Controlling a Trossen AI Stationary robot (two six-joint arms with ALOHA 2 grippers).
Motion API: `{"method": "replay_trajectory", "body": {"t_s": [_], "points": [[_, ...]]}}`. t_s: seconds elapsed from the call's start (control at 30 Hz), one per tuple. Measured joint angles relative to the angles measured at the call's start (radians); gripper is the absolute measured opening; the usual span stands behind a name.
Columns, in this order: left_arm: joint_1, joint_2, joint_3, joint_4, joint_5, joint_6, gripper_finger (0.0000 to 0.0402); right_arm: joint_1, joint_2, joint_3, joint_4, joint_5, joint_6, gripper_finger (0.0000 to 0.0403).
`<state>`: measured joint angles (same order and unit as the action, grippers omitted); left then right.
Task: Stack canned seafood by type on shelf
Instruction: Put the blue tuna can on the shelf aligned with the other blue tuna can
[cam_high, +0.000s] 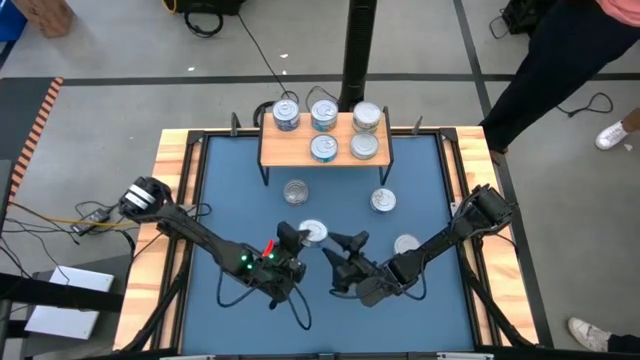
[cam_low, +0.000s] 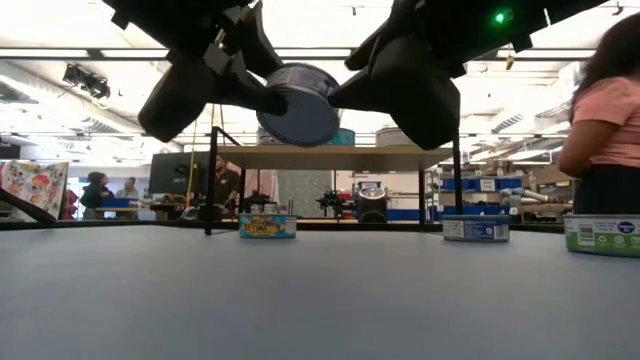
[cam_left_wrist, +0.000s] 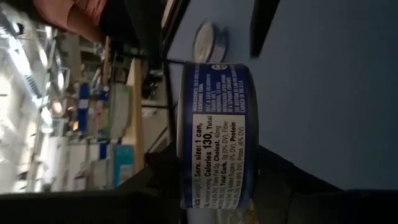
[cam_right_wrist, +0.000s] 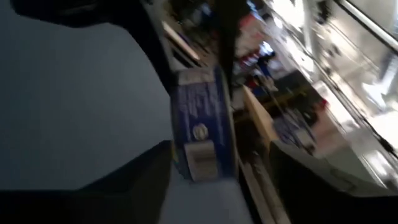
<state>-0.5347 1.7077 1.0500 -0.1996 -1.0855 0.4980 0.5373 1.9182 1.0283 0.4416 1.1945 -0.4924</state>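
Blue mat (cam_high: 230, 200), loose tins (cam_high: 383, 201), shelf (cam_high: 272, 150) behind

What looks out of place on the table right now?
One tin hangs tilted on edge above the mat, between the left gripper and the right gripper; the left one bears it. Nothing looks spilled or damaged.

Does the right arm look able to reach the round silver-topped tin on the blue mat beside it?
Probably yes: that tin lies uncovered beside its forearm, though the right gripper is busy at a raised tin.
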Motion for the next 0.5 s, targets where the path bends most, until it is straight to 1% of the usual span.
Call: {"method": "replay_trajectory", "body": {"t_s": [0.07,0.1,0.17,0.23,0.3,0.37,0.43,0.5], "points": [[0.001,-0.008,0.000,-0.033,-0.025,-0.004,0.0145,0.006,0.000,0.000,0.000,0.056,0.011,0.0302],[0.005,-0.014,0.000,-0.046,-0.029,-0.007,0.0145,0.010,0.000,0.000,0.000,0.075,0.012,0.0311],[0.012,-0.034,0.000,-0.078,-0.032,-0.026,0.0145,0.016,0.000,0.000,0.000,0.099,0.016,0.0314],[0.026,-0.066,0.000,-0.101,-0.043,-0.049,0.0145,0.024,0.000,0.000,0.000,0.111,0.021,0.0301],[0.044,-0.101,0.000,-0.133,-0.056,-0.064,0.0145,0.030,0.000,0.000,0.000,0.115,0.021,0.0275],[0.063,-0.138,0.000,-0.164,-0.084,-0.064,0.0145,0.032,0.000,0.000,-0.001,0.115,0.021,0.0238],[0.091,-0.177,0.000,-0.192,-0.098,-0.064,0.0145,0.032,0.000,0.000,-0.001,0.112,0.021,0.0189],[0.131,-0.211,0.001,-0.235,-0.117,-0.064,0.0145,0.032,0.000,0.000,-0.002,0.111,0.021,0.0132]]}}
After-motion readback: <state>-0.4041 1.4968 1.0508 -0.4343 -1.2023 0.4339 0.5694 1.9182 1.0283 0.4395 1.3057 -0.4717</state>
